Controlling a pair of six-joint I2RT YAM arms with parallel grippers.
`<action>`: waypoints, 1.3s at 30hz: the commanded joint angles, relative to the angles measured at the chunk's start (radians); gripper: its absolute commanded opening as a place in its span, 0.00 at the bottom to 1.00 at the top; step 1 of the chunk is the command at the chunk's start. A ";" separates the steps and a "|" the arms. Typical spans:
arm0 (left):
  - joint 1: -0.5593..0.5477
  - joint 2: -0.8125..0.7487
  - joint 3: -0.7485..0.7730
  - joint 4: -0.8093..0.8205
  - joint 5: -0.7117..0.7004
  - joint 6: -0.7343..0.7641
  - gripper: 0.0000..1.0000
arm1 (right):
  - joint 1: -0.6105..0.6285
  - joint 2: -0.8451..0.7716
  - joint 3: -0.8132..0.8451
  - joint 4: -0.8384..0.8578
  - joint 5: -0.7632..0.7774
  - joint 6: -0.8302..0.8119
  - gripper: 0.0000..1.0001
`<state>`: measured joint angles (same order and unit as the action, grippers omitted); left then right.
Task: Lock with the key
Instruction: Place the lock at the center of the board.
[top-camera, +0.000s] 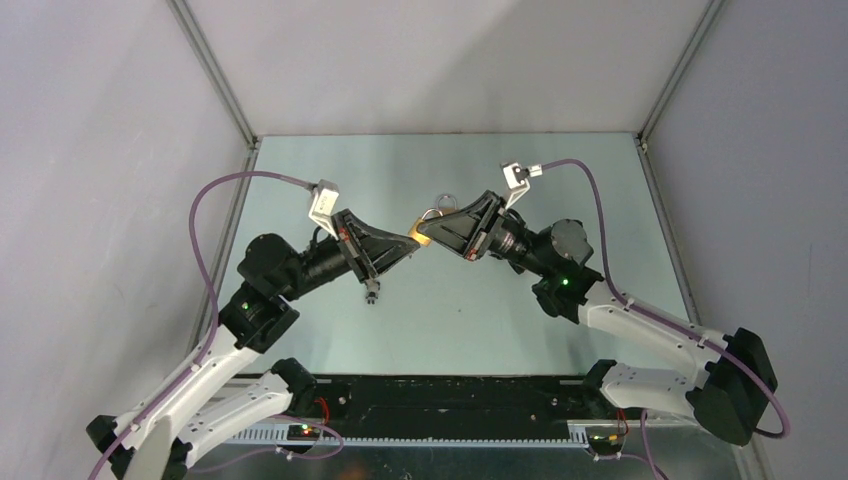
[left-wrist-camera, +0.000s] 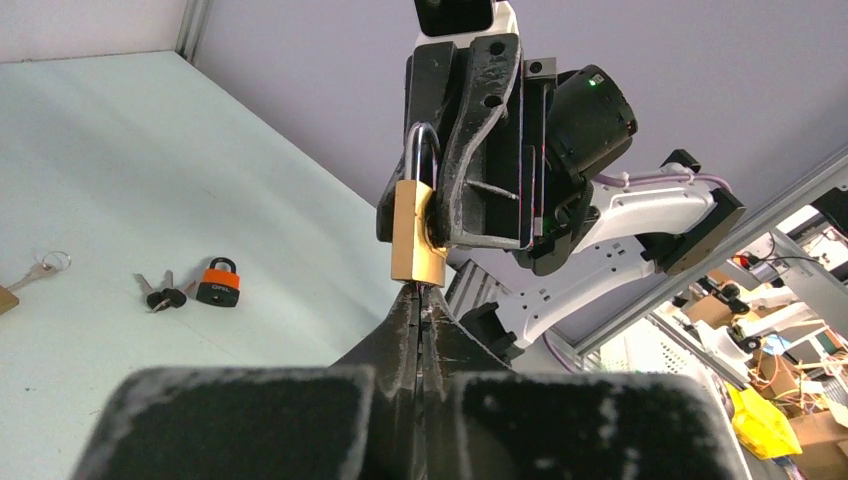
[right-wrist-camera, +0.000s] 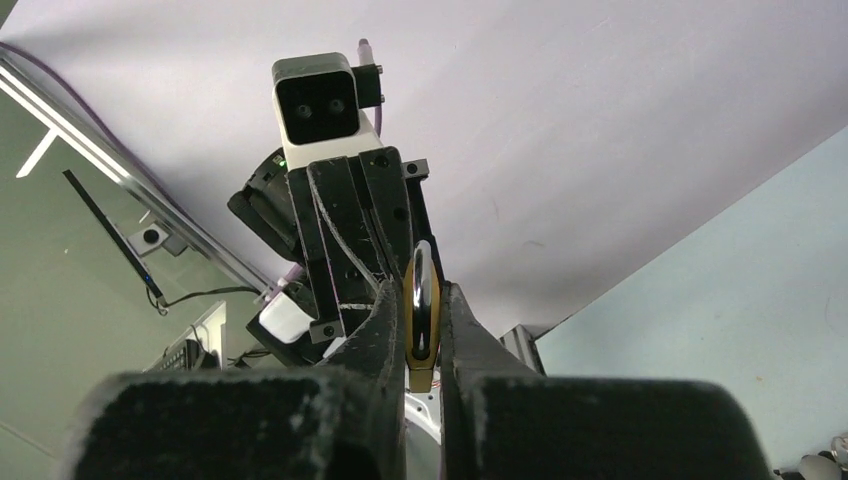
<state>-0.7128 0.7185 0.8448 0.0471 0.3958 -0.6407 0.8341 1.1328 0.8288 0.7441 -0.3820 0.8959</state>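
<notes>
A brass padlock (left-wrist-camera: 415, 238) with a steel shackle hangs in the air over the middle of the table. My right gripper (top-camera: 432, 230) is shut on it, and its fingers (right-wrist-camera: 385, 330) press the lock's flat sides (right-wrist-camera: 421, 345). My left gripper (left-wrist-camera: 425, 292) is shut, with its tips right against the padlock's underside. Only a thin sliver of the key shows between the pads, and the rest is hidden. In the top view the two grippers meet tip to tip at the padlock (top-camera: 423, 240).
An orange and black padlock (left-wrist-camera: 218, 283), a small bunch of keys (left-wrist-camera: 160, 294) and a key on a ring (left-wrist-camera: 45, 266) lie on the table. A key ring (top-camera: 438, 211) lies behind the right gripper. A small dark item (top-camera: 372, 294) lies below the left gripper.
</notes>
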 joint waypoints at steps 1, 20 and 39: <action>0.000 -0.015 0.009 0.066 0.012 -0.029 0.00 | -0.010 -0.049 -0.006 0.026 0.061 -0.024 0.00; 0.000 0.233 -0.038 -0.119 -0.231 0.010 0.00 | -0.188 -0.187 -0.130 -0.621 0.251 0.013 0.00; -0.011 1.015 0.184 -0.023 -0.151 -0.171 0.00 | -0.240 0.230 -0.181 -0.788 0.203 0.250 0.20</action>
<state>-0.7181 1.6951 0.9829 -0.0162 0.2405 -0.7174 0.6067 1.3266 0.6098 -0.1093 -0.1650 1.0832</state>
